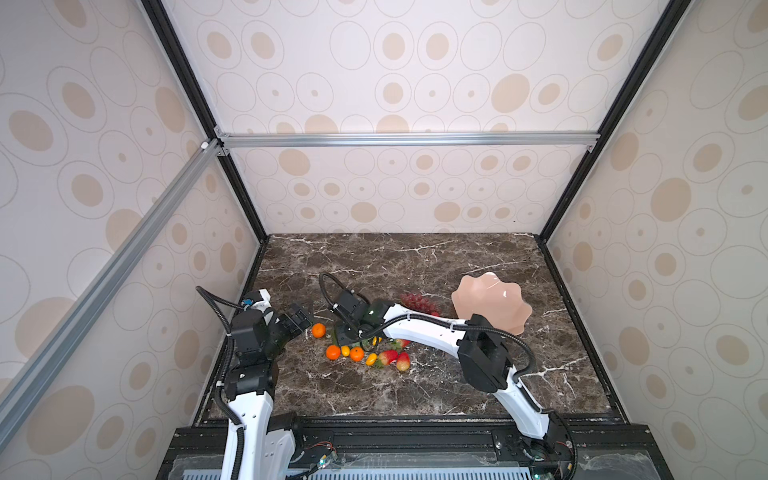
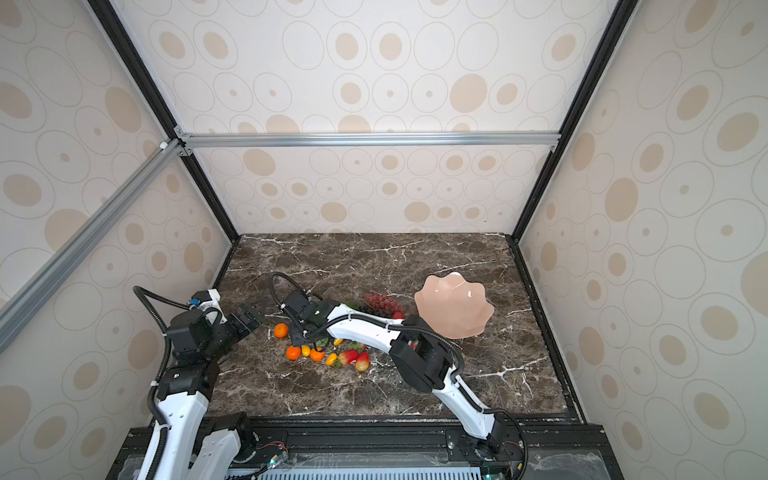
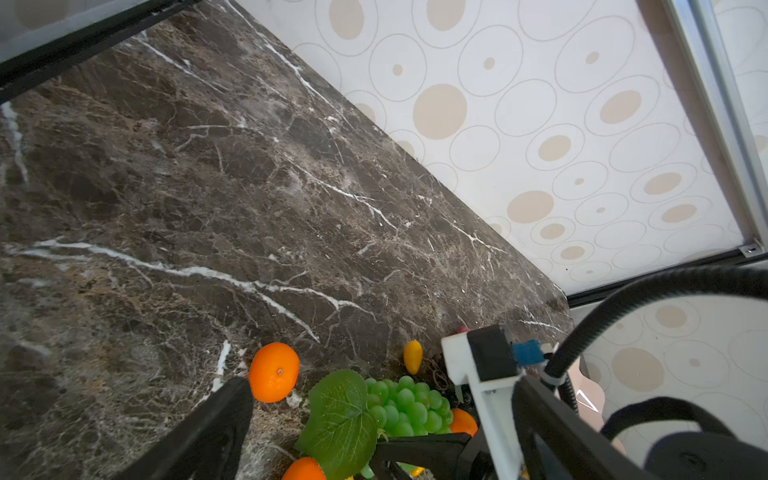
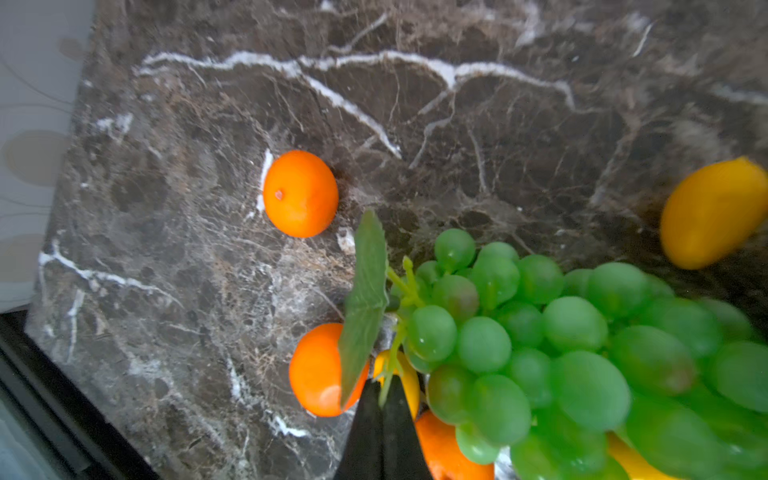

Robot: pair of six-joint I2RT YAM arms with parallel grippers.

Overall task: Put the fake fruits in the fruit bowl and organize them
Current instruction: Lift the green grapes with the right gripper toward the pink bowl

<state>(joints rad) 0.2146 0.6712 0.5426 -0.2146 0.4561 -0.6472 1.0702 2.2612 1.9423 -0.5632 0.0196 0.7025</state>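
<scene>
Green grape bunch (image 4: 573, 328), its stem inside the tight right gripper (image 4: 381, 388).

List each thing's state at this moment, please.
left pincer, open, empty.
right pincer, shut on the green grapes at the stem.
bowl, empty.
red grapes, on the table.
oranges, on the table.
strawberries, on the table.

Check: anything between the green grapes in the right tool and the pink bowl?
Yes. The right tool is shut on the green grape bunch; the red grape bunch lies on the table roughly on the line to the fruit bowl, close beside it. Lifting high should probably clear it.
</scene>
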